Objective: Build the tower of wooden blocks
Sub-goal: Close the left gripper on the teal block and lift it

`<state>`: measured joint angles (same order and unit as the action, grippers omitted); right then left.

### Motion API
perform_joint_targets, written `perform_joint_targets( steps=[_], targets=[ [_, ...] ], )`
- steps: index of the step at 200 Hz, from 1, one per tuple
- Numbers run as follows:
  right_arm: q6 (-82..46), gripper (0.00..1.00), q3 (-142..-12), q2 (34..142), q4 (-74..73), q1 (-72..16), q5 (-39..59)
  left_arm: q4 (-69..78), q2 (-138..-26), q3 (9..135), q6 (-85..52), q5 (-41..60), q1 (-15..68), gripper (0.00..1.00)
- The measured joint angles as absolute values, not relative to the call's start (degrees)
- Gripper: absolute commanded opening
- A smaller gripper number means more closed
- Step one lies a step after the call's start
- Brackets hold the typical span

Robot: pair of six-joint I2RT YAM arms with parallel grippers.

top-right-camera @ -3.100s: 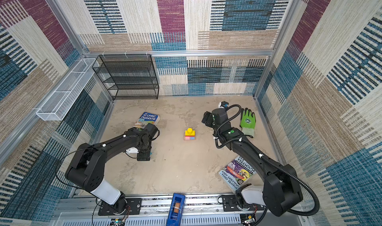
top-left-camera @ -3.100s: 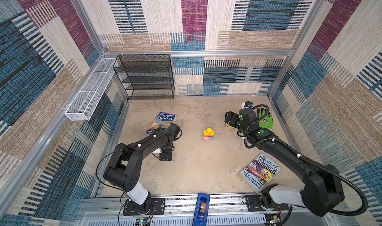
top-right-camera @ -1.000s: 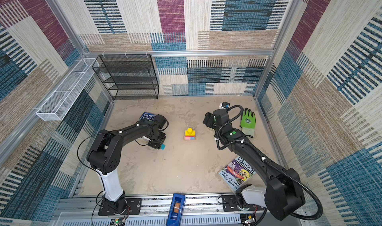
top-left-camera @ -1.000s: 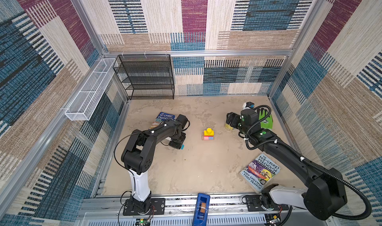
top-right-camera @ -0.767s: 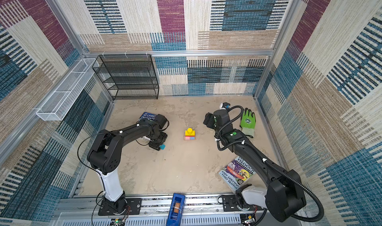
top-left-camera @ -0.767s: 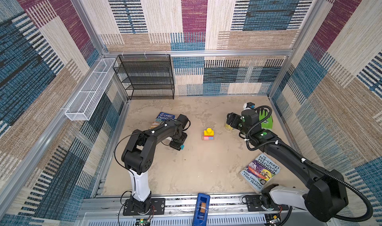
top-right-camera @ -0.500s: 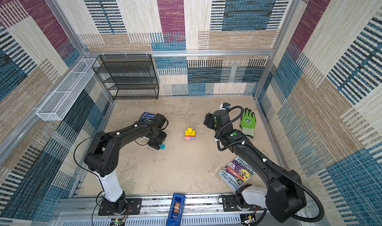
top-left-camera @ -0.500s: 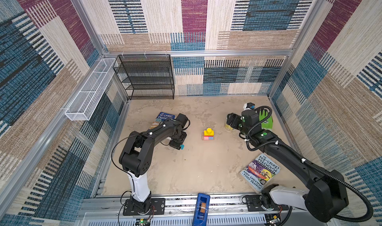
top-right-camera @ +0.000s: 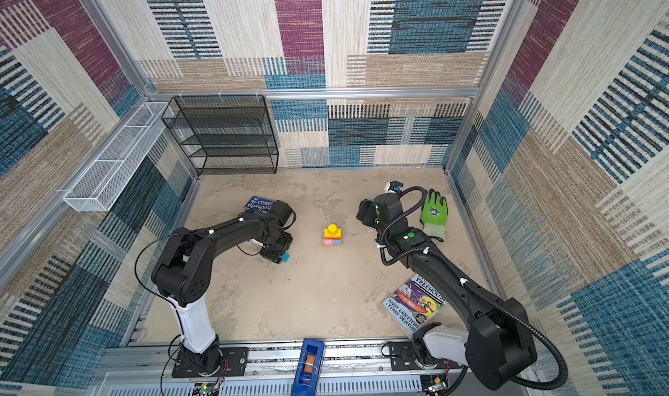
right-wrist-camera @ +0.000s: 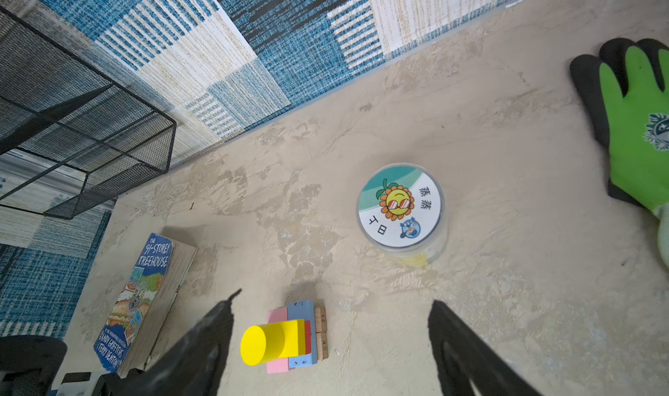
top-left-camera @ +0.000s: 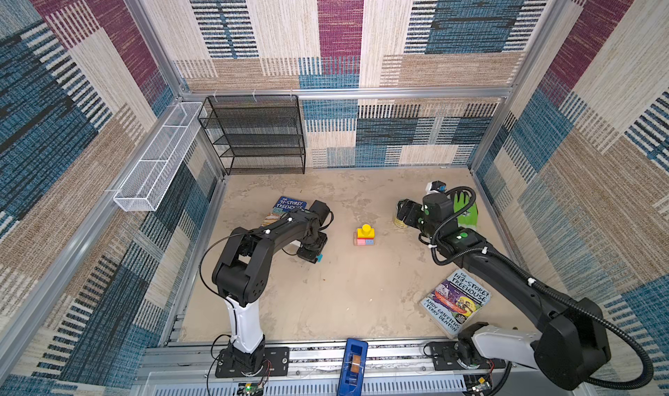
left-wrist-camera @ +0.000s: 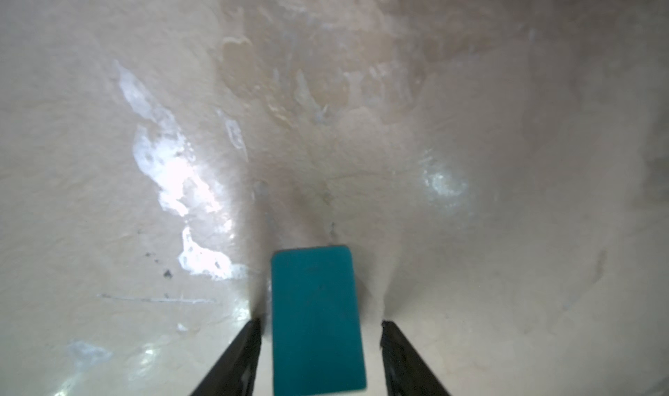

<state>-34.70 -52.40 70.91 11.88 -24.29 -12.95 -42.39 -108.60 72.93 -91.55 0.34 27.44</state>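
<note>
Landmark: the tower [top-left-camera: 365,235], stood mid-table in both top views. In the right wrist view its stack [right-wrist-camera: 289,334] reads plain wood slabs lowest, pink and light blue next, then red and a yellow block. A yellow cylinder [right-wrist-camera: 259,345] is set on top.

- Far left of the tower: a white wire basket [top-left-camera: 155,162] is hung on the side wall.
- Left and behind: a black mesh shelf rack [top-left-camera: 257,137] is hung on the back wall.
- Left of the tower: a "91-Storey Treehouse" paperback [top-left-camera: 287,206] is partly covered by the left arm.
- Left, well apart from the tower: the left gripper [top-left-camera: 314,256] is positioned low over the table. The teal piece [top-right-camera: 285,257] is seen between its jaws, sticking out on the tower side. In the left wrist view a sliver of table is visible between the piece and each of the fingers [left-wrist-camera: 239,358]. Only straddled, not clamped.
- Straight in front of the tower: a blue holder [top-left-camera: 353,365] is mounted on the front rail.
- Just right: a yellow jar [right-wrist-camera: 400,209] is stood with its printed lid on; only yellow is seen through its wall.
- Over the jar: the right gripper [top-left-camera: 404,213] is hung with jaws spread wide, unloaded.
- Farther right: a green work glove [top-left-camera: 467,213] is laid flat.
- Right and toward the front: a "143-Storey Treehouse" paperback [top-right-camera: 416,305] is partly covered by the right arm.
</note>
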Motion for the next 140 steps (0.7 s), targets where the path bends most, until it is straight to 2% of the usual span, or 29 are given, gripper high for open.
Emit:
perform_joint_targets(
  steps=[94, 140],
  targets=[
    [-35.1, 0.85, -52.2, 70.7, 11.9, -24.3, -13.0, -42.4, -107.4, 72.9, -91.6, 0.4, 27.4, 0.54],
    [-35.1, 0.85, -52.2, 70.7, 11.9, -24.3, -13.0, -42.4, -107.2, 72.9, -91.6, 0.4, 27.4, 0.5]
  ],
)
